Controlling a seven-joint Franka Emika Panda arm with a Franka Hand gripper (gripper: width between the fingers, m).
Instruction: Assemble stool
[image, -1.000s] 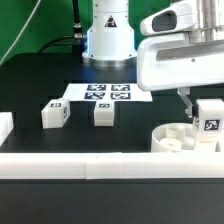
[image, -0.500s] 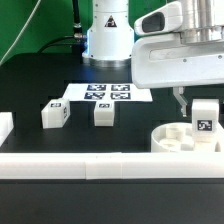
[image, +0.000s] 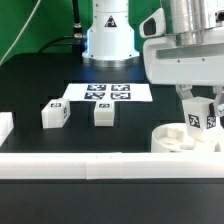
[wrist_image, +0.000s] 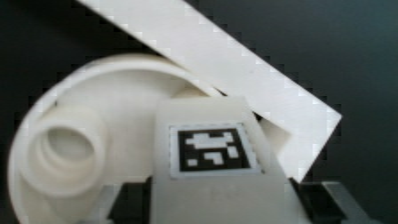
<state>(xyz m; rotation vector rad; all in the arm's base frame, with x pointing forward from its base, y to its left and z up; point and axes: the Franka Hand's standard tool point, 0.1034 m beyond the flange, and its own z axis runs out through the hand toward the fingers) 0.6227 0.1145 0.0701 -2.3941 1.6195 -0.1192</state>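
Observation:
My gripper (image: 199, 107) is shut on a white blocky stool leg (image: 202, 117) with a black-and-white tag. It holds the leg upright just above the round white seat (image: 176, 141) at the exterior view's right. In the wrist view the held leg (wrist_image: 222, 135) sits between the dark fingers (wrist_image: 128, 200) of the gripper (wrist_image: 222, 202). The seat (wrist_image: 80, 135), with its socket hole, lies right beyond it. Two more legs (image: 55, 114) (image: 103, 113) lie loose on the black table at the left.
The marker board (image: 104, 92) lies flat behind the two loose legs, in front of the arm's white base (image: 108, 35). A long white rail (image: 90, 164) runs along the table's front edge, and the rail (wrist_image: 222, 60) passes beside the seat.
The wrist has turned a lot. The held leg has shifted slightly toward the exterior view's left, over the seat. The grip has not changed.

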